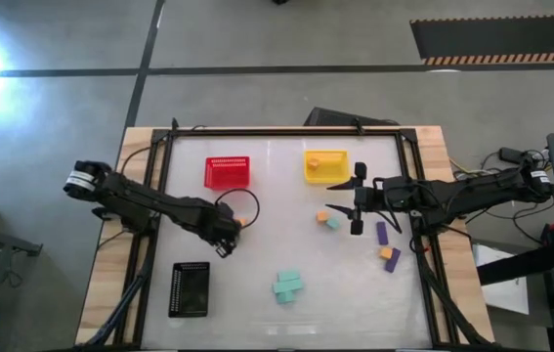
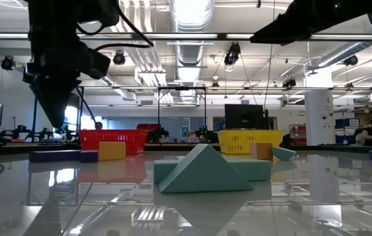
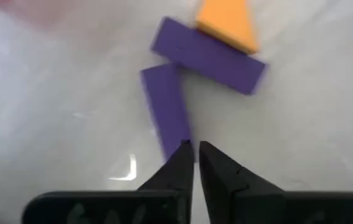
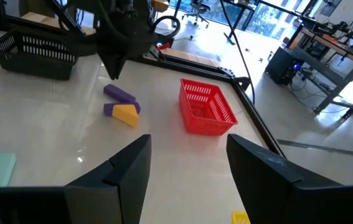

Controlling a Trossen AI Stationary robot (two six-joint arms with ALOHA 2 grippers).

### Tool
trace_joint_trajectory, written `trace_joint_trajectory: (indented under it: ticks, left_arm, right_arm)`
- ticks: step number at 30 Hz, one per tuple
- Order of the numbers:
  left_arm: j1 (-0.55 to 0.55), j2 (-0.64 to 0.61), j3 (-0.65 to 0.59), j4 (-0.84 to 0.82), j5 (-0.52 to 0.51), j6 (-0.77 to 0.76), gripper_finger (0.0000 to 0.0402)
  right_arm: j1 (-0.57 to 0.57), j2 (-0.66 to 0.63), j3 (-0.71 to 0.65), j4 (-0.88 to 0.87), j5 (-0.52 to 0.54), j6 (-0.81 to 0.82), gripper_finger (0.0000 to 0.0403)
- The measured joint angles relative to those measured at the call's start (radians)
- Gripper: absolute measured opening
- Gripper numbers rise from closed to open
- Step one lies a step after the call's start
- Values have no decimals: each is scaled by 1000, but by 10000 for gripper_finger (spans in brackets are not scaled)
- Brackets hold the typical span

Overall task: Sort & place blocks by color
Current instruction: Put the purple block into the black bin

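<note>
My left gripper [image 3: 195, 149] hung with fingers nearly together, empty, tips just over the near end of a purple block [image 3: 165, 109]. I judged I should open wide, straddle its narrow sides, then close.

Matt purple blocks [image 3: 182, 81] lie on a glossy white tabletop [image 1: 267, 244] framed in wood.

You see 3 mesh baskets on your white tabletop [image 1: 286, 196], red basket [image 1: 228, 172] at the far left, yellow basket [image 1: 325, 164] at the far right beside it, black basket [image 1: 190, 289] near the front left edge, wooden table border [image 1: 110, 254] around the white surface.
</note>
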Motion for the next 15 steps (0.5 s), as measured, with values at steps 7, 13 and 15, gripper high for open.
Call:
trace_joint_trajectory:
  ticks: [7, 13, 15]
  left_arm:
    - [3, -20, -24, 18, 48, 8, 132]
    - [6, 2, -80, 84, -23, 8, 222]
    - [6, 10, -101, 111, -28, 8, 233]
  right_arm:
    - [0, 0, 0, -21, 0, 9, 201]
    - [0, 0, 0, -24, 0, 9, 201]
    - [0, 0, -1, -25, 0, 9, 201]
